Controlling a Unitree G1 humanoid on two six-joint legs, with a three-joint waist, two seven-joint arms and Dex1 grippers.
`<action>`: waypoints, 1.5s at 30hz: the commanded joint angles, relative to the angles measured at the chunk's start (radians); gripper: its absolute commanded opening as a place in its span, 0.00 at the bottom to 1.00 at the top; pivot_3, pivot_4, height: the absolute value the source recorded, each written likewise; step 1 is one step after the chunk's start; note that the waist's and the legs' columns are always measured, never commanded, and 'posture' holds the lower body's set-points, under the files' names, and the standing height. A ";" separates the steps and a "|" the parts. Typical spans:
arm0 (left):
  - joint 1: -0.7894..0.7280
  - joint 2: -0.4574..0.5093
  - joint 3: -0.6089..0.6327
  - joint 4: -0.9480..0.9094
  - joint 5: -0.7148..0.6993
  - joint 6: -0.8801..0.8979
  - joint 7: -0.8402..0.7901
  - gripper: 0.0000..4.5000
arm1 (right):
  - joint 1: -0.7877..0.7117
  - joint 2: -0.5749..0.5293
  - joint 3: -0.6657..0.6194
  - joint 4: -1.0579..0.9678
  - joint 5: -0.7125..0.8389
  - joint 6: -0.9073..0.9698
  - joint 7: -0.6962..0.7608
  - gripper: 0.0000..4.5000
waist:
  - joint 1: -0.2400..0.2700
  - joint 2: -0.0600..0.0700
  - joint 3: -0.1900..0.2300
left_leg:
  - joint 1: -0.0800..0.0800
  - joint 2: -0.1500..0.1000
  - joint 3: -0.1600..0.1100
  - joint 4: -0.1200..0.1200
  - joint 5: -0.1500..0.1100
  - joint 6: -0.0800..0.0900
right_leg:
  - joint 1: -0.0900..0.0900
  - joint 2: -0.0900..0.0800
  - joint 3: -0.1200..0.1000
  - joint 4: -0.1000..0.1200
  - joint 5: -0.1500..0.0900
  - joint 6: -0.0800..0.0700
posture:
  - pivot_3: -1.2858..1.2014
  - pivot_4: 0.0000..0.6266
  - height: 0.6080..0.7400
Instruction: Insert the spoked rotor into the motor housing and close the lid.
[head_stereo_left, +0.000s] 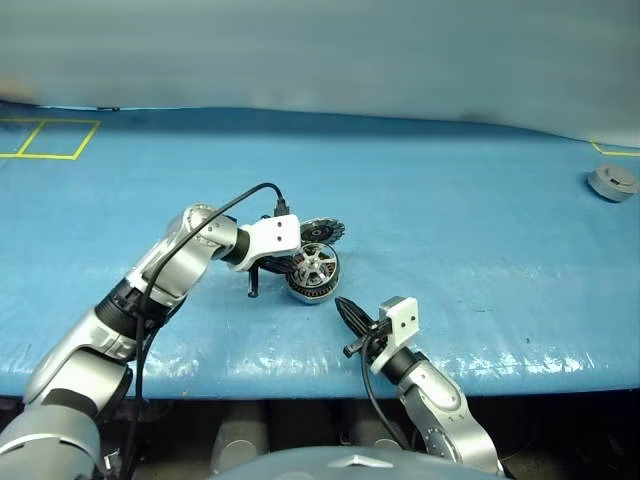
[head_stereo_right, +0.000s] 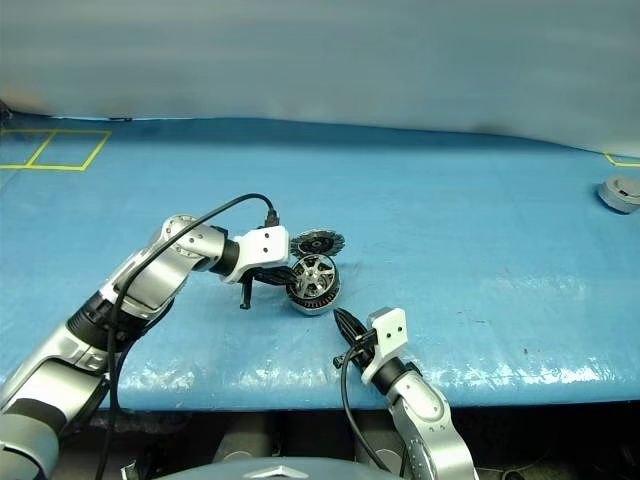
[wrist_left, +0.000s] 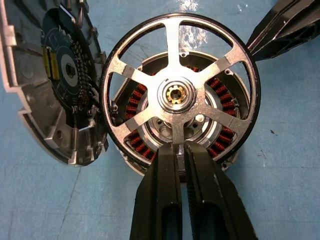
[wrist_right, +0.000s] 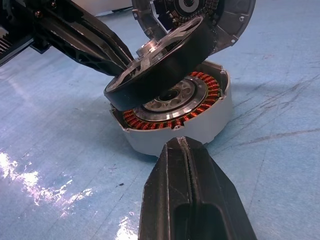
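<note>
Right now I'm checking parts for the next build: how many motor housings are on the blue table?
2. One motor housing sits mid-table, its lid open and the spoked rotor tilted over its windings. A second grey round unit lies at the far right edge; it looks similar.

Silver spoked rotor (wrist_right: 160, 65) tilts over open motor housing (wrist_right: 200, 127).

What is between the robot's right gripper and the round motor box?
Just bare blue table. In the right wrist view, the shut right gripper points at the motor housing, with nothing lying in between.
</note>
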 joint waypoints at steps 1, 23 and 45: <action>-0.012 -0.001 -0.005 -0.001 0.012 -0.025 -0.011 0.01 | -0.008 0.001 0.003 -0.015 0.003 -0.010 0.004 0.00 | 0.000 0.000 0.000 | 0.000 0.000 0.000 0.000 0.000 0.000 | 0.000 0.000 0.000 0.000 0.000 0.000 | 0.52 0.24 1.00; -0.019 0.032 -0.009 0.009 0.055 -0.016 -0.041 0.01 | -0.012 0.009 -0.001 -0.007 0.006 0.020 -0.009 0.00 | -0.002 0.000 0.000 | 0.000 0.000 0.000 0.000 0.000 0.000 | 0.000 0.000 0.000 0.000 0.000 0.000 | 0.52 0.24 1.00; 0.059 0.011 0.216 -0.146 -0.243 0.129 -0.096 0.24 | 0.009 -0.003 -0.040 -0.065 0.027 0.050 -0.035 0.00 | -0.010 0.001 0.000 | 0.000 0.000 0.000 -0.001 0.000 0.000 | 0.000 0.000 0.002 0.000 0.000 0.000 | 0.52 0.24 1.00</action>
